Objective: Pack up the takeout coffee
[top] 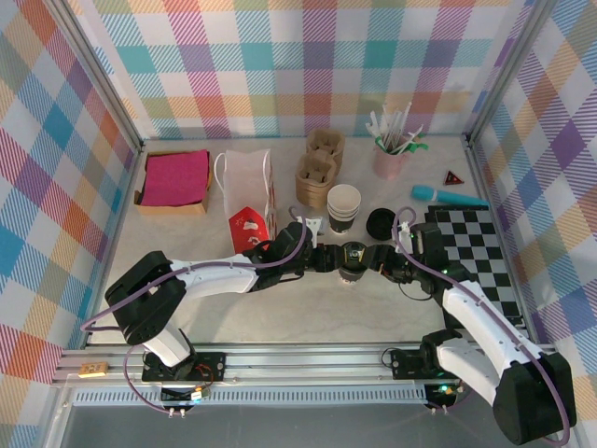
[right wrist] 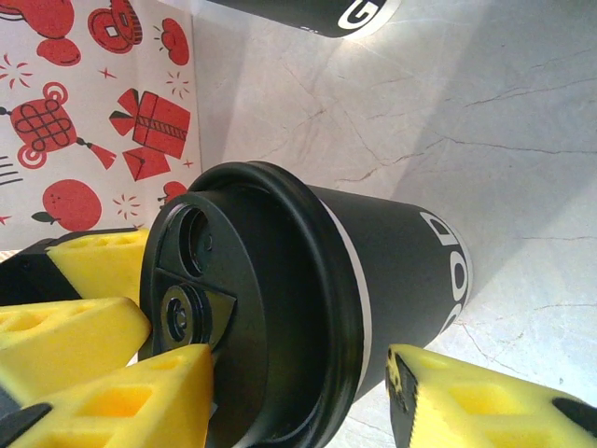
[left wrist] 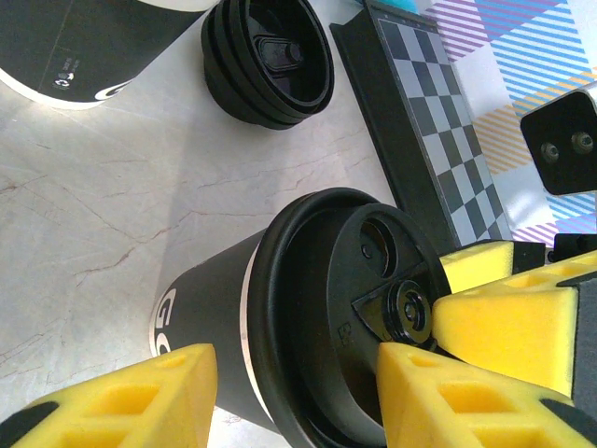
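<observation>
Well, the small dark paper cup with a round black lid (top: 353, 262) stands on the pale stone counter (top: 280, 308), not yet packed. The left fingers (left wrist: 121, 401) and the right fingers (right wrist: 485, 411) sit around it; whether they squeeze it, I cannot tell.

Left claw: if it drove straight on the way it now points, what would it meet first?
The takeout coffee: its lidded top sits between the fingers of the left claw. Just beyond is the right claw, depth unclear.
</observation>
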You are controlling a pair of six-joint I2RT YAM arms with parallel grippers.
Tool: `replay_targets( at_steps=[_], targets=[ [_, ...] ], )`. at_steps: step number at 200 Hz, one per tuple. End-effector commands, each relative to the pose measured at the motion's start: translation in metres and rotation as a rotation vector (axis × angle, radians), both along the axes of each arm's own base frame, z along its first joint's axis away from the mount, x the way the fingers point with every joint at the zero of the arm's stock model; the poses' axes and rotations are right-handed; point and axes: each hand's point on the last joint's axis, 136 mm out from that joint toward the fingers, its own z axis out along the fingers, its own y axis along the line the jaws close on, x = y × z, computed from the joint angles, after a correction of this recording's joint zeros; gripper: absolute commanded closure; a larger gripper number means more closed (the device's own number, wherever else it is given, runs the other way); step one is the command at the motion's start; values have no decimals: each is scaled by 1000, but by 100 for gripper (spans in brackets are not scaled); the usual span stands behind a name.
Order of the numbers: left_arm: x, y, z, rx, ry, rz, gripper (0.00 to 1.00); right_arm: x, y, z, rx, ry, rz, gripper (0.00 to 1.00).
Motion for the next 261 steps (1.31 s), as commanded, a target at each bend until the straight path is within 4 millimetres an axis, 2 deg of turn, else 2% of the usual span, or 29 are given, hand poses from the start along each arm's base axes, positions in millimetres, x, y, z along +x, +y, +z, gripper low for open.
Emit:
replay_targets(
  at_steps=[1, 60, 194, 229, 261],
  targets=[
    [-1, 12, -26, 57, 36, 21, 52, -12, -4, -22, -27, 68, -5, 48],
    [-5, 16, -42, 45, 55, 38, 52, -13, -5, -36, -31, 76, -11, 48],
    [-8, 22, -48, 54, 54, 49, 52, -15, -7, -53, -38, 100, -21, 49],
    [-7, 21, -39, 42, 43, 50, 52, -12, -6, -42, -33, 83, -17, 48],
    [-5, 21, -26, 40, 23, 50, 49, -6, -4, -21, -33, 42, -8, 44]
  ],
)
